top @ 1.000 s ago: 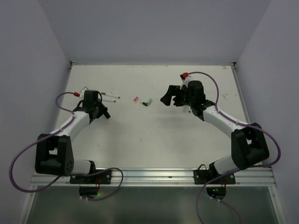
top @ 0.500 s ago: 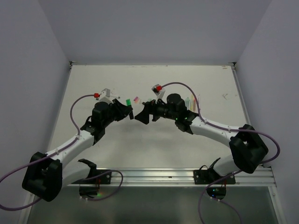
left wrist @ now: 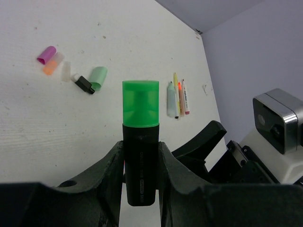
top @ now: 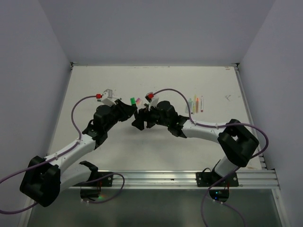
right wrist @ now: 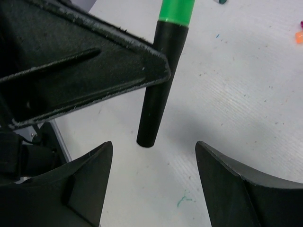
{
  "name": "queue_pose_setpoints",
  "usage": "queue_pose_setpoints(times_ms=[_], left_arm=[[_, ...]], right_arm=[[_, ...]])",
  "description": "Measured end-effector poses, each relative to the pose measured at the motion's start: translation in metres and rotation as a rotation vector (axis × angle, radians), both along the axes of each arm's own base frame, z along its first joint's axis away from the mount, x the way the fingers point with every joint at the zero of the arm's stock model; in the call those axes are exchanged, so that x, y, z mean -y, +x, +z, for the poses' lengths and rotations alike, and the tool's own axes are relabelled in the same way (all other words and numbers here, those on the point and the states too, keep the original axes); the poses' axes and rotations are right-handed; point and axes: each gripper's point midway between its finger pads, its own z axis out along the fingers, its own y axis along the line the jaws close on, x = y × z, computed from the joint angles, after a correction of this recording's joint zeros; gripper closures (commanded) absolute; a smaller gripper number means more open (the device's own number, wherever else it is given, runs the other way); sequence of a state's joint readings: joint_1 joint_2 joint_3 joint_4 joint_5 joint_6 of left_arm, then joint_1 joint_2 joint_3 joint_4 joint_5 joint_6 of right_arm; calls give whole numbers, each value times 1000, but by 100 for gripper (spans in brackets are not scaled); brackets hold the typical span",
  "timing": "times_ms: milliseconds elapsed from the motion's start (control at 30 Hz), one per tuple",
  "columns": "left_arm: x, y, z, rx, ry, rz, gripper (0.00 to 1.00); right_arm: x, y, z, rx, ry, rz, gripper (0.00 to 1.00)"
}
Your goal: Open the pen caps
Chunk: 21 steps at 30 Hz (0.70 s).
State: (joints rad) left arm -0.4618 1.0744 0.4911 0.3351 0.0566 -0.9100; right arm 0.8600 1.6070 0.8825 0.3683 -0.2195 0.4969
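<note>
**Item 1 – left gripper [left wrist: 140,161].** Clamped narrowly on the black barrel of a marker [left wrist: 140,142], which it holds off the table [top: 213,75] just left of centre. A second ago this arm sat over the left part of the table; it has since swung in towards mid-table and hardly moved in the last half second.

**Item 2 – green cap [left wrist: 140,103].** Bright translucent green, short and cylindrical, and seated flush on the marker, so not yet opened. It stands clear of the left gripper's fingers on the far side. The barrel tapers to a blunt tail on the near side.

**Item 3 – right gripper [right wrist: 151,179].** Its jaws stand apart with nothing between them, narrower than a second ago and closing. It has crossed from the right half of the table to meet the left gripper. The marker's tail end lies ahead of its jaws, untouched. Judgement: the handover pose is set, but the pull has not begun – the right jaws face the tail, not the cap.

**Item 4 – loose pieces.** A pink cap [left wrist: 46,54] and a pale green cap [left wrist: 98,77] lie on the table beyond the marker.

**Item 5 – row of pens [top: 196,103].** They lie side by side at the right, uncovered since the right arm left.
</note>
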Motion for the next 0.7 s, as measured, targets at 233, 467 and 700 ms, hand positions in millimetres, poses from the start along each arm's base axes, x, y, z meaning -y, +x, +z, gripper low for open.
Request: queue_pose_setpoints(times_ms=[233, 467, 700], left_arm=[[0, -5, -13, -23, 6, 0, 98], [1, -5, -10, -13, 1, -2, 97], [1, -5, -10, 9, 23, -19, 41]], right_arm=[[-5, 18, 4, 34, 1, -52, 38], [-9, 28, 8, 67, -8, -70, 74], [-7, 28, 6, 77, -27, -73, 100]])
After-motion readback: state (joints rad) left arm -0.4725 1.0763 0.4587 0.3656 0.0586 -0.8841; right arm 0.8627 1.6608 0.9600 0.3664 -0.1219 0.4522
